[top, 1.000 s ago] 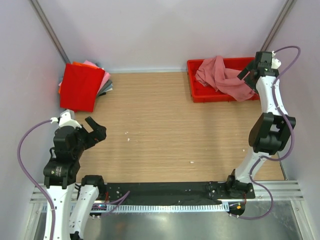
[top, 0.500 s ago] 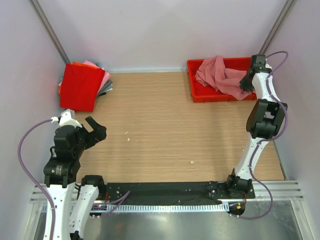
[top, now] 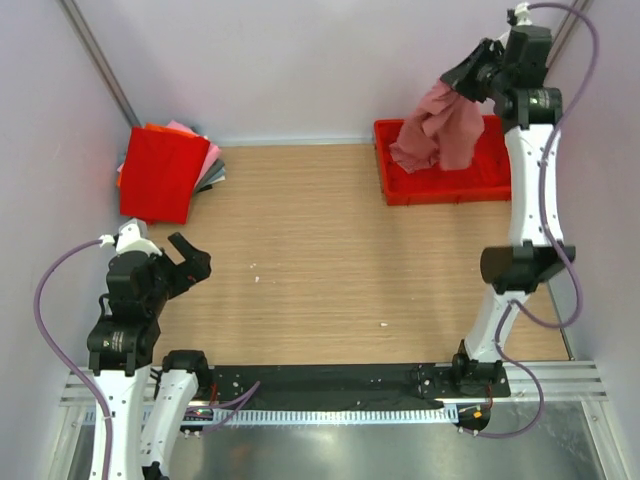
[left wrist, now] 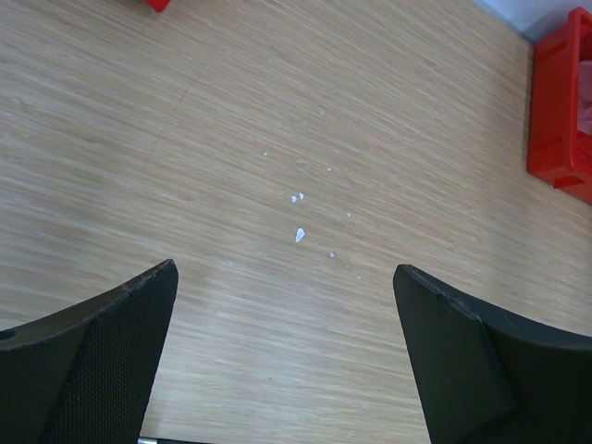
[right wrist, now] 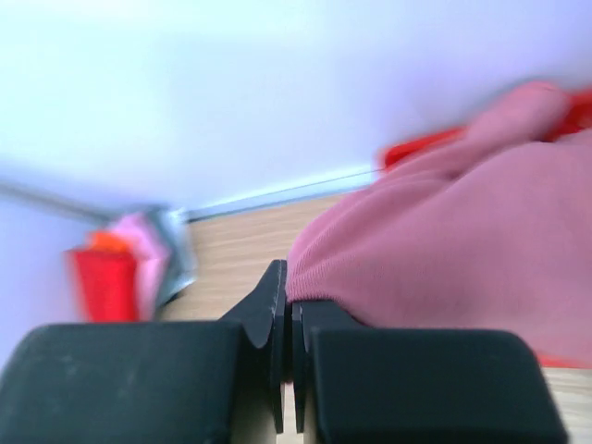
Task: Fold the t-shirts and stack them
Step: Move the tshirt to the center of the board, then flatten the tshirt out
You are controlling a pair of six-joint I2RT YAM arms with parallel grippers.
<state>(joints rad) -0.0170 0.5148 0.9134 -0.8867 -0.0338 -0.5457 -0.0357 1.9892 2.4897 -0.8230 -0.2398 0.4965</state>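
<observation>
On the table [top: 320, 260], a stack of t-shirts [top: 160, 172] lies folded at the far left corner, red one uppermost: that part is done. The salmon-pink t-shirt [top: 440, 130] hangs crumpled above the red tray [top: 440, 194], not yet folded or stacked. The right gripper [top: 468, 72] pinches its upper edge; the left gripper [left wrist: 282, 277] gapes wide, holding nothing

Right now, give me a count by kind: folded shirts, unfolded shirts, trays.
Folded t-shirts in the far-left pile: 4 showing by colour (red, orange, pink, grey)
Unfolded salmon-pink t-shirt, hanging from the right gripper: 1
Red tray: 1
Total: 6
</observation>
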